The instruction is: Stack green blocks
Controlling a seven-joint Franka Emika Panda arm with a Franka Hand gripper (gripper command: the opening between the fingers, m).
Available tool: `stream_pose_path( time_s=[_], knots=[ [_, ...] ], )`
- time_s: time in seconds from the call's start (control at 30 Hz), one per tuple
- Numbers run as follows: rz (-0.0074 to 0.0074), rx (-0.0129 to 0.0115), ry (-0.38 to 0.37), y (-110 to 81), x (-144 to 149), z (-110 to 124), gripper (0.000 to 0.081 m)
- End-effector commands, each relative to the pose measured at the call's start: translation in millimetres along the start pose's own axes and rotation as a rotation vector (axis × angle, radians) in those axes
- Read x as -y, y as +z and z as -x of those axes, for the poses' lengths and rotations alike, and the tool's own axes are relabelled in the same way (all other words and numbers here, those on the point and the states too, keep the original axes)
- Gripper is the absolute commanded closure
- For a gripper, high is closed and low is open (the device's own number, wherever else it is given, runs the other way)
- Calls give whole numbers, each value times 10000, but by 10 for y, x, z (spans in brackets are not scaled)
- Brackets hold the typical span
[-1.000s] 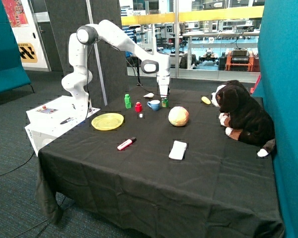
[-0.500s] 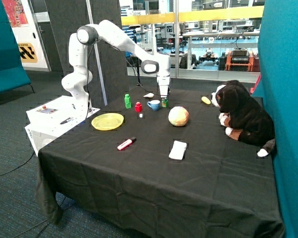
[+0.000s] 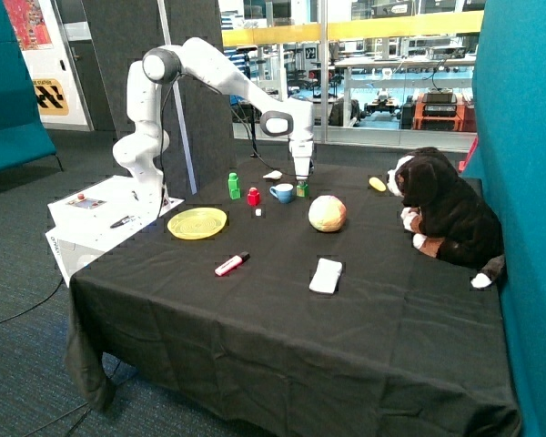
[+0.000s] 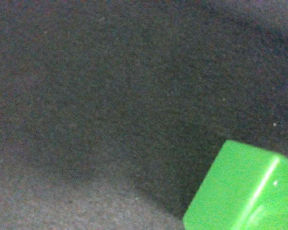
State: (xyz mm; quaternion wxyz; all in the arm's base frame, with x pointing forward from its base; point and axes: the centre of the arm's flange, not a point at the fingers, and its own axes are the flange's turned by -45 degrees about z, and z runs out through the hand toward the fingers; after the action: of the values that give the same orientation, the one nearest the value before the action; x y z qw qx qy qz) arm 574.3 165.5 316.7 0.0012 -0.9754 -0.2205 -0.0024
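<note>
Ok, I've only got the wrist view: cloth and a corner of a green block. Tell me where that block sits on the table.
Observer: The green block sits beside the blue cup, on the side toward the ball. The gripper is right above it.
Operator: Now point me to the other green blocks.
Observer: A taller green piece, seemingly two blocks stacked, stands past the cup and the red block.
Operator: Say what stands between the two.
Observer: The cup and the red block stand in that line.
</note>
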Motion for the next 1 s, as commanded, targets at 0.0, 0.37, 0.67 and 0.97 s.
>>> stream_pose_path(
  time_s=[0.0,0.37,0.67,0.97],
  knots=[
    [13,53,5,6,34,16,526],
    [13,53,109,9,3,60,557],
    [13,53,135,21,-14,61,754],
    [13,53,171,32,-25,65,808]
  ],
)
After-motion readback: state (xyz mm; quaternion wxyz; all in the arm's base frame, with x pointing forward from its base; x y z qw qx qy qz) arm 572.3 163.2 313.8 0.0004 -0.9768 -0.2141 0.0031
